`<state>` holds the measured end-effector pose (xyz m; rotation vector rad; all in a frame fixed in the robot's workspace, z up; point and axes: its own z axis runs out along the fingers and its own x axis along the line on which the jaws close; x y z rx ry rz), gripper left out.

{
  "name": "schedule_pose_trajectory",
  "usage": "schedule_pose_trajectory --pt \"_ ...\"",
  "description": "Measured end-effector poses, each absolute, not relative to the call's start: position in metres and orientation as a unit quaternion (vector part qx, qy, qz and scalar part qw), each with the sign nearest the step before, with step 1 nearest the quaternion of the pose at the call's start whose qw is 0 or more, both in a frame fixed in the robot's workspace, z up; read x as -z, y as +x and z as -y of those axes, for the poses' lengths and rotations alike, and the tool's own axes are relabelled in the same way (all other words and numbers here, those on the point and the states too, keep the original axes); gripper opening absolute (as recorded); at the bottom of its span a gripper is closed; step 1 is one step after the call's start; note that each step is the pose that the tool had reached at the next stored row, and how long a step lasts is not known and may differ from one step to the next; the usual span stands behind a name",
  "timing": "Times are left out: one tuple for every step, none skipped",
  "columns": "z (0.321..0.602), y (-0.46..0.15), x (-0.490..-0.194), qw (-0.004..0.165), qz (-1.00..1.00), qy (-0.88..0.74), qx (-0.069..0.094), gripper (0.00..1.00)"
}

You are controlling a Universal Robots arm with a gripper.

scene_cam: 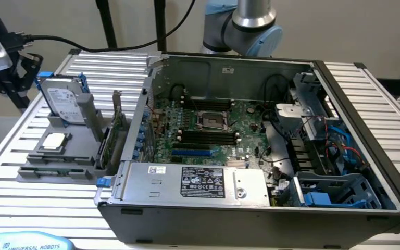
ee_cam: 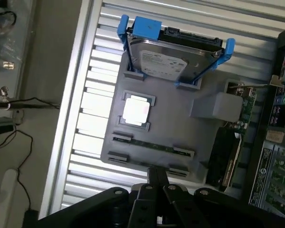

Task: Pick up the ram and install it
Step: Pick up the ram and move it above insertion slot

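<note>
The ram (ee_cam: 152, 147) is a thin green stick lying in its holders along the near side of a grey parts tray (ee_cam: 180, 123). My gripper (ee_cam: 156, 170) hangs above the tray's edge, just short of the ram, with its black fingers closed together and nothing between them. It does not touch the ram. In the exterior view the same grey tray (scene_cam: 26, 174) lies to the left of the open computer case (scene_cam: 255, 208). On the motherboard, black memory slots (scene_cam: 207, 136) lie below the processor socket (scene_cam: 210, 119).
A hard drive in a blue frame (ee_cam: 173, 57) stands at the tray's far end, and a square silver processor chip (ee_cam: 135, 111) rests mid-tray. A green expansion card (scene_cam: 116, 135) stands upright between tray and case. The power supply (scene_cam: 193, 182) and cables fill the case's front.
</note>
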<state>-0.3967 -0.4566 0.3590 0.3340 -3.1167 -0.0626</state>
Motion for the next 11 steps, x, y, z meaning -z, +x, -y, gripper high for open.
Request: schedule_pose_trajectory --pt "0.4566 -0.3967 -0.3587 0.003 0.993 0.116 0.02 0.11" --pt "0.4566 -0.3967 -0.3584 0.004 0.992 0.124 0.02 0.11" --pt "0.4566 -0.3967 -0.3582 0.004 0.991 0.133 0.02 0.11" --pt "0.4566 -0.3967 -0.3579 0.004 0.99 0.143 0.02 0.11" --pt "0.4566 -0.3967 -0.3576 0.004 0.988 0.151 0.02 0.11" --pt "0.4566 -0.3967 -0.3573 0.004 0.987 0.16 0.02 0.11" --pt "0.4566 -0.3967 -0.357 0.004 0.985 0.169 0.02 0.11" --pt "0.4566 -0.3967 -0.3567 0.005 0.984 0.179 0.02 0.11" --pt "0.4566 -0.3967 -0.3564 0.005 0.982 0.187 0.02 0.11" --pt "0.4566 -0.3967 -0.3562 0.005 0.98 0.196 0.02 0.11" --pt "0.4566 -0.3967 -0.3558 0.005 0.978 0.205 0.02 0.11"
